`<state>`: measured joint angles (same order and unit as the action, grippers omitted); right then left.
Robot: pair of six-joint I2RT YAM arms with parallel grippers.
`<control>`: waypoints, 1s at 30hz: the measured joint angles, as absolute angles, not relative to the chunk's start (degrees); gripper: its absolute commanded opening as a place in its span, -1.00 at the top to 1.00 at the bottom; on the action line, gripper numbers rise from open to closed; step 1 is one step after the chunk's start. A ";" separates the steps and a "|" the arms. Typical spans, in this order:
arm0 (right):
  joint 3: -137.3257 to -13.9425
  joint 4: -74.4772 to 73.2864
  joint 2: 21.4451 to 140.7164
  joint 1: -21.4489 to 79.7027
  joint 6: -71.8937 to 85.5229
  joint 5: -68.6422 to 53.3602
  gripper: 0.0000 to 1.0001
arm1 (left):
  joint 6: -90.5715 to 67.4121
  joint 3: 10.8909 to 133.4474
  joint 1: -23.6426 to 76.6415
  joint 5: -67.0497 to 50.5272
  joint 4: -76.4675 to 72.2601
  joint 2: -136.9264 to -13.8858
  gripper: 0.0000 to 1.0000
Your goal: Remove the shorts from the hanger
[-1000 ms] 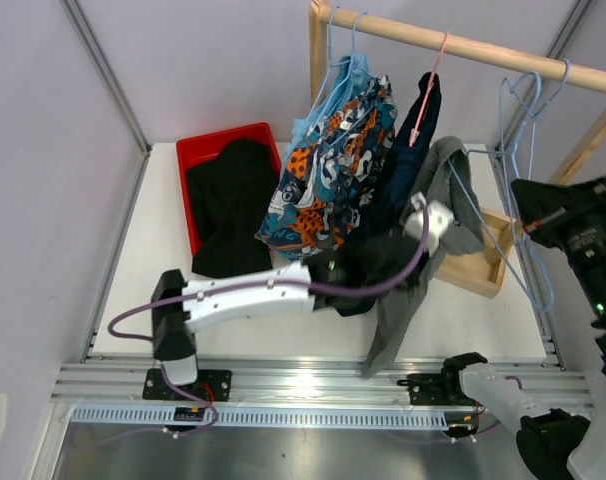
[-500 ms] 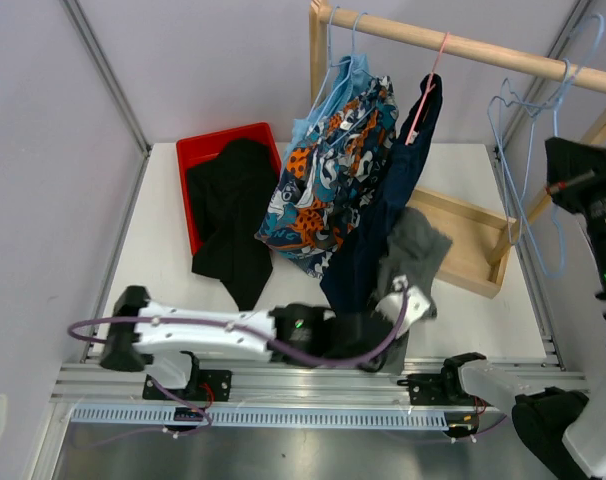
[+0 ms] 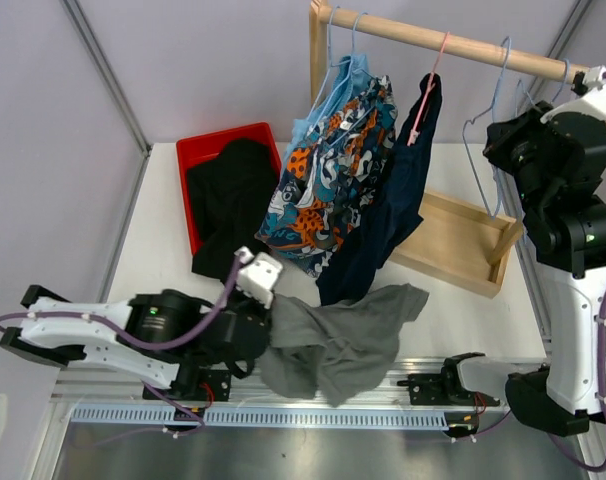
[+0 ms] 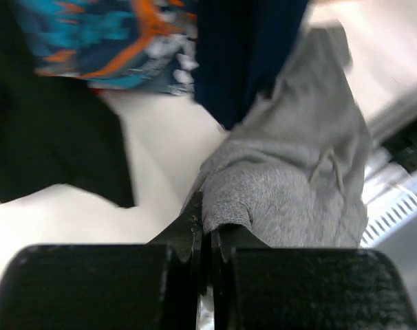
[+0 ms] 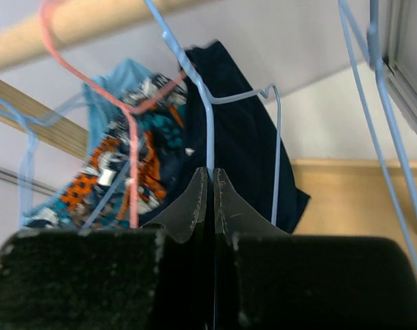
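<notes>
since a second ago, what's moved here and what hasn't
The left gripper, shut on the grey shorts, pulled them off the blue hanger and down to the table's near edge. The right gripper, shut on that hanger, moved it toward the rod. The patterned shorts and navy shorts hang as before; the black shorts stay in the red bin.

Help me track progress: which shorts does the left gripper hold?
The grey shorts, pinched in the left gripper; the patterned pair and the navy pair hang from the rail.

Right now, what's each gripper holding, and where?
Left gripper pinches the grey shorts at a bunched fold; right gripper pinches a blue hanger on its wire.
</notes>
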<state>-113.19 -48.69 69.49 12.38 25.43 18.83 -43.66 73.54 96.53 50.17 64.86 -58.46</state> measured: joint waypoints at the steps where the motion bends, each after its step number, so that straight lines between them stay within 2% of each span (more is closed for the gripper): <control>1: -111.33 -48.40 68.69 12.01 25.43 18.72 1.00 | -43.94 73.87 95.90 51.24 66.81 -57.08 1.00; 4: -105.62 -47.35 65.41 10.52 25.89 17.72 1.00 | -41.63 74.96 90.04 52.95 68.40 -53.12 1.00; 9: -100.42 -44.38 60.03 9.10 26.94 16.16 1.00 | -29.98 76.31 74.87 52.21 63.35 -49.32 1.00; 12: -98.32 -44.10 57.60 8.99 27.79 15.40 -0.17 | -21.50 79.05 64.51 49.21 58.57 -49.52 1.00; 13: -97.69 -44.80 56.82 8.97 28.18 15.16 -0.67 | -19.05 80.25 61.19 48.21 57.01 -50.09 1.00; 14: -97.01 -45.58 55.99 8.97 28.47 14.94 -0.90 | -16.82 81.58 57.34 46.35 55.40 -50.81 1.00; 15: -96.36 -46.24 55.18 8.99 28.27 14.81 -0.98 | -14.76 83.00 53.36 44.91 53.89 -51.72 1.00; 22: -91.98 -48.36 50.19 8.97 28.45 14.55 -0.99 | -7.09 97.65 31.81 32.42 46.74 -64.05 1.00; 30: -86.11 -49.17 45.52 8.97 28.47 13.80 -0.99 | -4.89 130.43 18.83 23.42 43.99 -91.46 1.00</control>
<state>-86.11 -49.17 45.52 8.97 28.47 13.80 -4.89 130.43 18.83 23.42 43.99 -91.46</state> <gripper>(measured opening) 0.992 0.036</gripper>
